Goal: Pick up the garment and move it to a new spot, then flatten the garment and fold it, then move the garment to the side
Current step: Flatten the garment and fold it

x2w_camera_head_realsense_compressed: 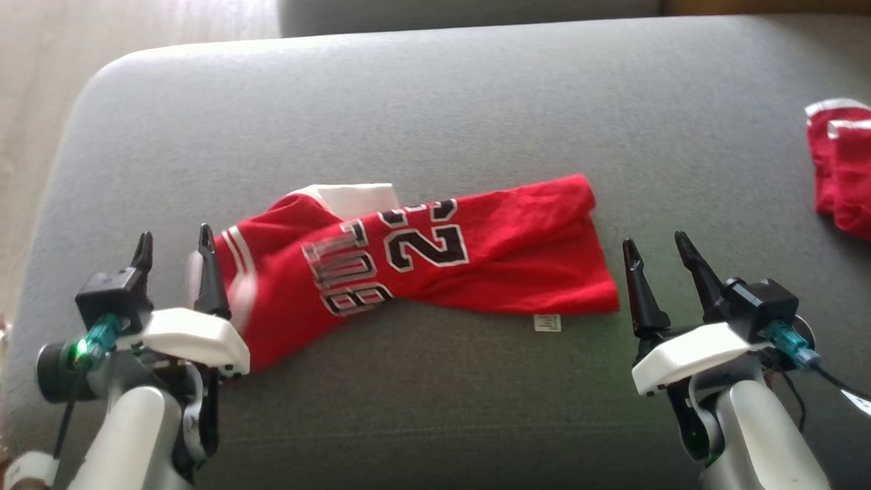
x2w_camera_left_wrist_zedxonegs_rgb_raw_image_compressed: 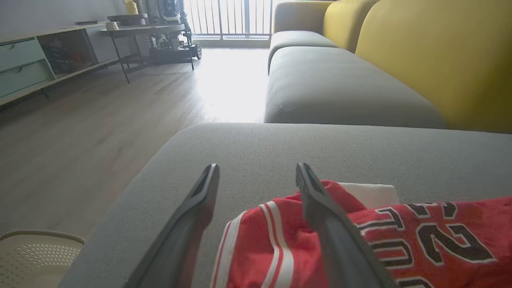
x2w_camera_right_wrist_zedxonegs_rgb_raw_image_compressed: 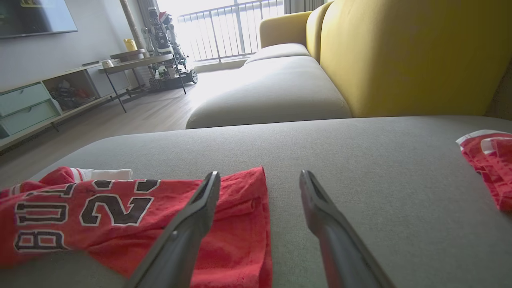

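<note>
The red jersey (x2w_camera_head_realsense_compressed: 476,252) lies rumpled in a long strip on the grey sofa seat (x2w_camera_head_realsense_compressed: 435,102), stretched between the two tools. The left tool (x2w_camera_head_realsense_compressed: 174,233) stands at the striped end with its fingers spread wide and nothing pinched between them. Its inner finger is at the cloth's edge (blurred there, so I cannot tell if it touches). The right tool (x2w_camera_head_realsense_compressed: 654,239) stands just beside the plain end, clear of it, with its fingers likewise parted and bare.

The head view takes in the whole strip. The black number and lettering sit nearer the left tool, a white patch (x2w_camera_head_realsense_compressed: 357,197) is on the far side, and a small label (x2w_camera_head_realsense_compressed: 546,322) lies at the near hem. A second red garment (x2w_camera_head_realsense_compressed: 844,170) lies well out past the right tool.

The left wrist view shows the striped edge lying between that tool's fingers. Beyond them are the wooden floor (x2w_camera_left_wrist_zedxonegs_rgb_raw_image_compressed: 100,132), a low cabinet (x2w_camera_left_wrist_zedxonegs_rgb_raw_image_compressed: 20,64), a pale basket (x2w_camera_left_wrist_zedxonegs_rgb_raw_image_compressed: 32,252) and the yellow backrest (x2w_camera_left_wrist_zedxonegs_rgb_raw_image_compressed: 440,60). The right wrist view shows the jersey's plain end and bare seat between its fingers, with the rest of the jersey on its left and a dark screen (x2w_camera_right_wrist_zedxonegs_rgb_raw_image_compressed: 36,16) on the wall.
</note>
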